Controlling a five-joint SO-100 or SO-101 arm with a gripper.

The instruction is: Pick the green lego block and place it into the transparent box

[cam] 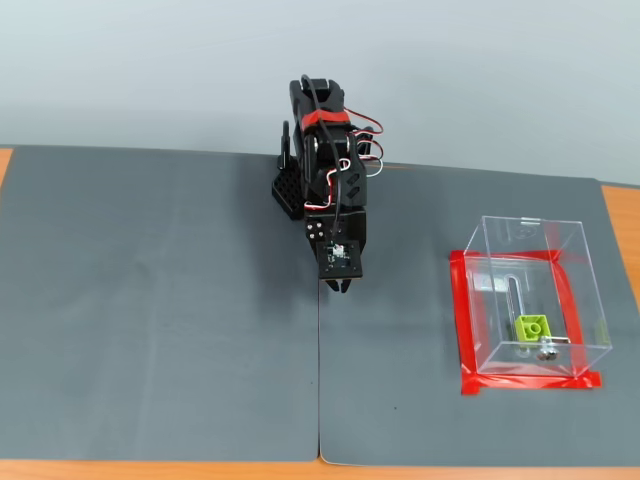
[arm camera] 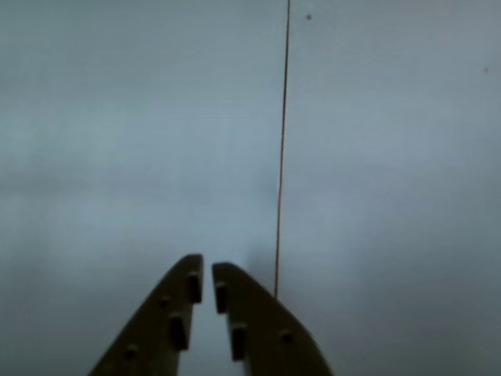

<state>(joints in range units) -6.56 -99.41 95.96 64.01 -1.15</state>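
Note:
In the fixed view the green lego block [cam: 532, 327] lies inside the transparent box [cam: 565, 250], on its floor near the front, next to a small metal fitting [cam: 546, 350]. Red tape [cam: 462, 320] frames the box's base. My gripper [cam: 341, 287] hangs at the middle of the mat, well left of the box, pointing down with nothing in it. In the wrist view its two dark fingertips [arm camera: 191, 276] nearly touch over bare grey mat, so my gripper [arm camera: 207, 274] is shut and empty. Neither block nor box shows in the wrist view.
Two grey mats [cam: 150, 300] cover the table and meet at a seam [cam: 318, 400], which the wrist view shows as a thin line [arm camera: 280, 157]. The arm's base [cam: 295, 190] stands at the back centre. Orange table edge [cam: 625, 230] shows at right.

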